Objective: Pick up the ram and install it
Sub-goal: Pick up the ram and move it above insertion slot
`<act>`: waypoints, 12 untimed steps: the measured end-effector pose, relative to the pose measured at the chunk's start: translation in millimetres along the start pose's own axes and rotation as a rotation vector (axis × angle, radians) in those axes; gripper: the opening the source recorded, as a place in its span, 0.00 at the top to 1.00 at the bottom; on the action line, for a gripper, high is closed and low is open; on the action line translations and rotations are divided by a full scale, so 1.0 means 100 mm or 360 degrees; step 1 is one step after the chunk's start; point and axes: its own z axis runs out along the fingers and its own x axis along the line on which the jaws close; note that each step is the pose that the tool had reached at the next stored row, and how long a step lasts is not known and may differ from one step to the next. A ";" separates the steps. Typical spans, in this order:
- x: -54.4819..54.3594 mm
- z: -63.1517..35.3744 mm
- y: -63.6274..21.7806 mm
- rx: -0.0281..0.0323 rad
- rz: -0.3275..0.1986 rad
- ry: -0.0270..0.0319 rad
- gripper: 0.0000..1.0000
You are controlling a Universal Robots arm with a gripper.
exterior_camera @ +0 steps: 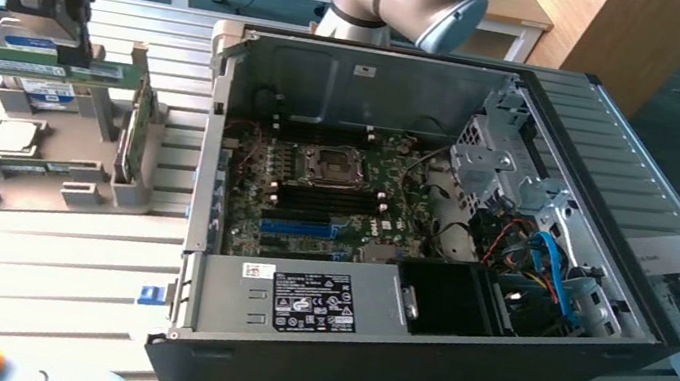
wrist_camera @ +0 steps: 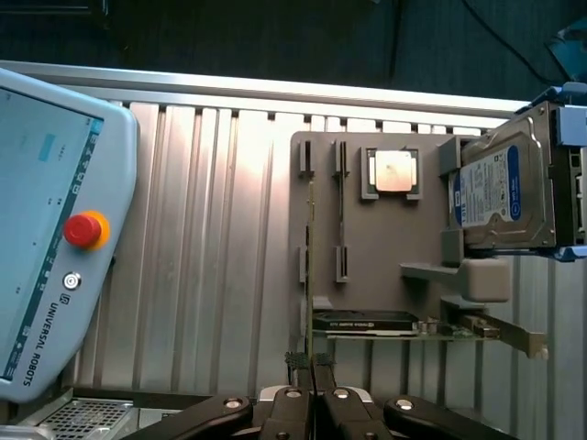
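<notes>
In the exterior view my gripper [exterior_camera: 64, 56] hangs over the grey parts holder [exterior_camera: 45, 182] at the exterior view's left, shut on the ram [exterior_camera: 8, 62]. The ram is a long green stick held level by its middle, lifted clear of the holder. In the wrist view the ram [wrist_camera: 309, 257] appears edge-on as a thin line running out from between the gripper's [wrist_camera: 312, 371] closed fingers. The open computer case [exterior_camera: 591, 319] lies to the exterior view's right, with the green motherboard [exterior_camera: 374, 191] exposed inside it, well apart from the gripper.
The holder [wrist_camera: 385, 257] carries a square silver processor [wrist_camera: 394, 171], a blue-labelled hard drive [wrist_camera: 504, 183] and a graphics card [wrist_camera: 367, 321]. A teach pendant [wrist_camera: 55, 229] with a red stop button [wrist_camera: 83, 229] lies on the ribbed metal table [wrist_camera: 211, 229]. The case walls [exterior_camera: 220, 132] stand between holder and motherboard.
</notes>
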 end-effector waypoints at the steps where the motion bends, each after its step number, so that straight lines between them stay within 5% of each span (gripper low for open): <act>1: 0.00 -0.003 -0.032 -0.00014 0.0000 0.00001 0.89; 12: 0.04 -0.032 -0.364 -0.00156 0.0000 -0.00006 0.89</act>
